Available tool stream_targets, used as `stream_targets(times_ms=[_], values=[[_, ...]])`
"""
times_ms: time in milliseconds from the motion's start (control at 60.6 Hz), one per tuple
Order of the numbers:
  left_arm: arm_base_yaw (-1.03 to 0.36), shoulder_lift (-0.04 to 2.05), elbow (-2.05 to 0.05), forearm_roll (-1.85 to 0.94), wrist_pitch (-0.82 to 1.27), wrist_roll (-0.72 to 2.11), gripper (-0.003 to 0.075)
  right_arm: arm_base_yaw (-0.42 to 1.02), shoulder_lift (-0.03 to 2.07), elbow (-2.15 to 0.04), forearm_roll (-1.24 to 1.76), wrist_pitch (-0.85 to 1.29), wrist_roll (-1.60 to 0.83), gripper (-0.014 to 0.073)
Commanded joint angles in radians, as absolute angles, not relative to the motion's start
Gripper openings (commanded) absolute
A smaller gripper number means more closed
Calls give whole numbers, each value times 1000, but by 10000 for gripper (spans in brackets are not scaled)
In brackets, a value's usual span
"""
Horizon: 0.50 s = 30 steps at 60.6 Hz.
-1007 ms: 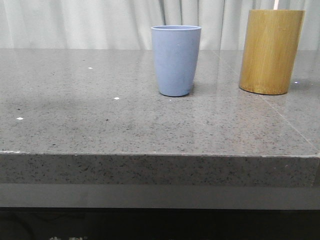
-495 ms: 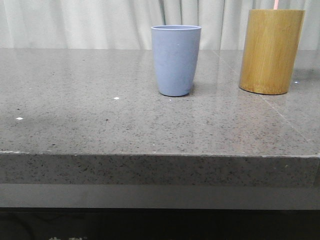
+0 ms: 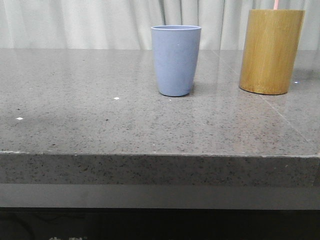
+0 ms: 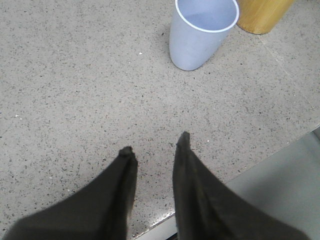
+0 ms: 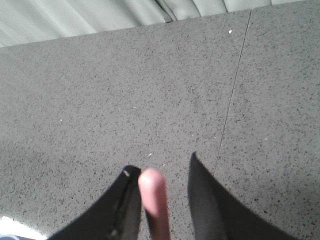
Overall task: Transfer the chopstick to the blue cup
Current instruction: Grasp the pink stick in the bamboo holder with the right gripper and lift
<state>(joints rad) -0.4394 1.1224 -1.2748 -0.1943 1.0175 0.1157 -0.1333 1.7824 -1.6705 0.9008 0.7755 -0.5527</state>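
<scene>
The blue cup stands upright at the middle back of the table; it also shows in the left wrist view, empty inside. A pink chopstick tip sticks out of the bamboo cylinder at the back right. In the right wrist view the pink chopstick stands between the fingers of my right gripper, close against one finger with a gap to the other; the jaws are apart. My left gripper is open and empty over the table's front edge, short of the blue cup. Neither gripper shows in the front view.
The grey speckled table has a front edge close to the camera. A pale curtain hangs behind it. The bamboo cylinder stands just beyond the blue cup in the left wrist view.
A faint shadow on the left part of the table has shifted. The cup, the cylinder and the chopstick tip have not moved.
</scene>
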Motion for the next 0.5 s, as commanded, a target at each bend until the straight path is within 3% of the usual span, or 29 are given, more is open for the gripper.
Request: stream_targets(times_ms=[0, 314, 479], values=[[-436, 1102, -1300, -210, 955, 116, 188, -134, 1731, -1711, 953, 761, -573, 174], [-436, 1102, -1300, -199, 955, 117, 188, -134, 1729, -1840, 929, 842, -577, -49], [-436, 1102, -1300, -195, 955, 117, 188, -134, 1693, -1914, 907, 860, -581, -67]])
